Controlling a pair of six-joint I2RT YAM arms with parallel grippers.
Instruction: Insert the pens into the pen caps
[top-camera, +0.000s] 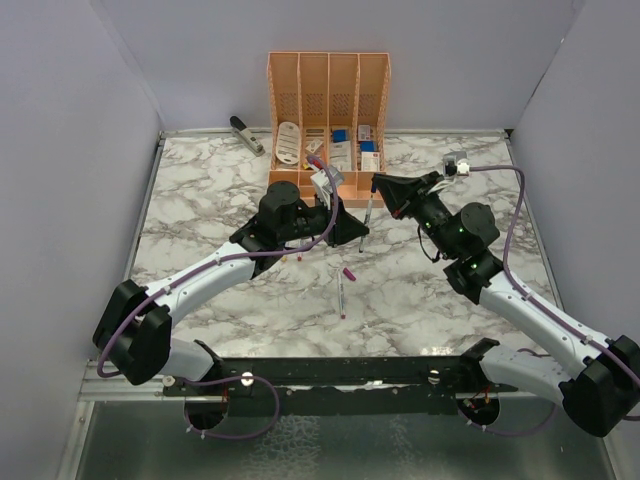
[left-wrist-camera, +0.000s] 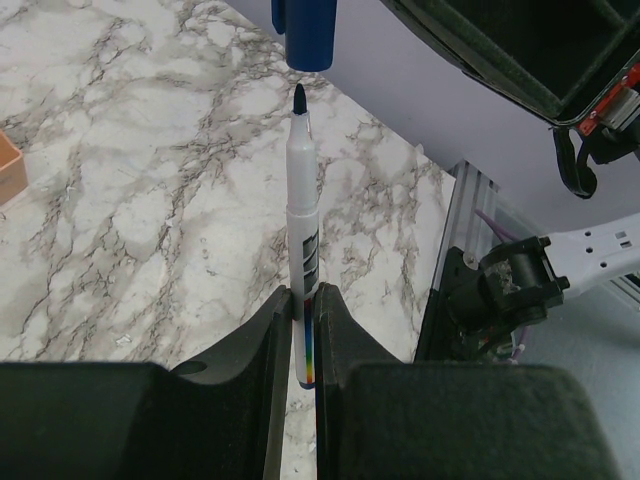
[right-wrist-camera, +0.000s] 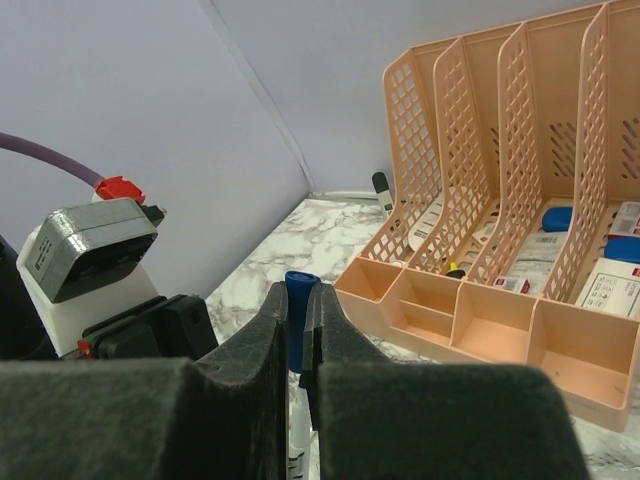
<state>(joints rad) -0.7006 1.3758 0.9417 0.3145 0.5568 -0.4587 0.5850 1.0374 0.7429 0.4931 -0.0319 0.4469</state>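
Note:
My left gripper (left-wrist-camera: 303, 300) is shut on the lower end of a white-grey pen (left-wrist-camera: 302, 200), which it holds upright with its dark blue tip pointing at a blue pen cap (left-wrist-camera: 308, 35). A small gap separates tip and cap. My right gripper (right-wrist-camera: 303, 298) is shut on that blue cap (right-wrist-camera: 298, 300), directly over the pen (right-wrist-camera: 300, 440). In the top view the two grippers, left (top-camera: 362, 226) and right (top-camera: 378, 188), meet in front of the organiser with the pen (top-camera: 368, 210) between them. A second pen (top-camera: 340, 292) lies on the table beside a purple cap (top-camera: 349, 272).
A peach organiser (top-camera: 328, 110) with white and blue items stands at the back centre, close behind the grippers, its low front compartments (right-wrist-camera: 480, 320) near my right fingers. A thick black-capped marker lies at the back left. The marble table (top-camera: 200, 200) has walls on three sides.

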